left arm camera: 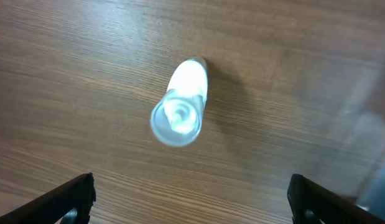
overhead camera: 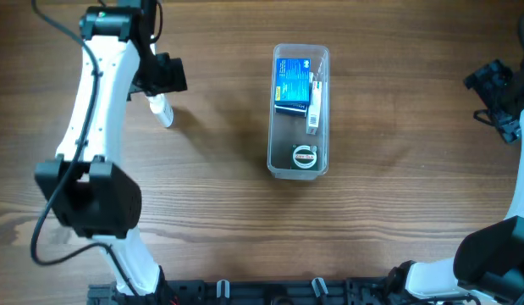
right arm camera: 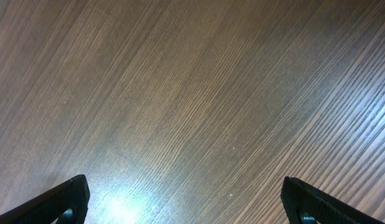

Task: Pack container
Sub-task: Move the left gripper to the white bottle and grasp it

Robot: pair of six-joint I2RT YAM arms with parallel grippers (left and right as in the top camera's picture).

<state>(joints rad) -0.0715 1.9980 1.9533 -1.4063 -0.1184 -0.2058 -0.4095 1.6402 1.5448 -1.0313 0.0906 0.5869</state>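
Note:
The long clear plastic container [overhead camera: 300, 110] stands at the table's middle back. It holds a blue box [overhead camera: 293, 83], a narrow white item [overhead camera: 313, 106] and a small round tin [overhead camera: 306, 158]. A small clear spray bottle [overhead camera: 162, 110] stands on the table at the left; in the left wrist view it [left arm camera: 178, 104] is seen from above, ahead of the fingers. My left gripper [left arm camera: 191, 202] is open and empty above the table beside the bottle. My right gripper [right arm camera: 186, 202] is open and empty over bare wood at the far right [overhead camera: 501, 97].
The wooden table [overhead camera: 397, 212] runs under everything. A black rail [overhead camera: 270, 292] lies along the front edge. The left arm's white link [overhead camera: 92, 93] reaches over the table's left side.

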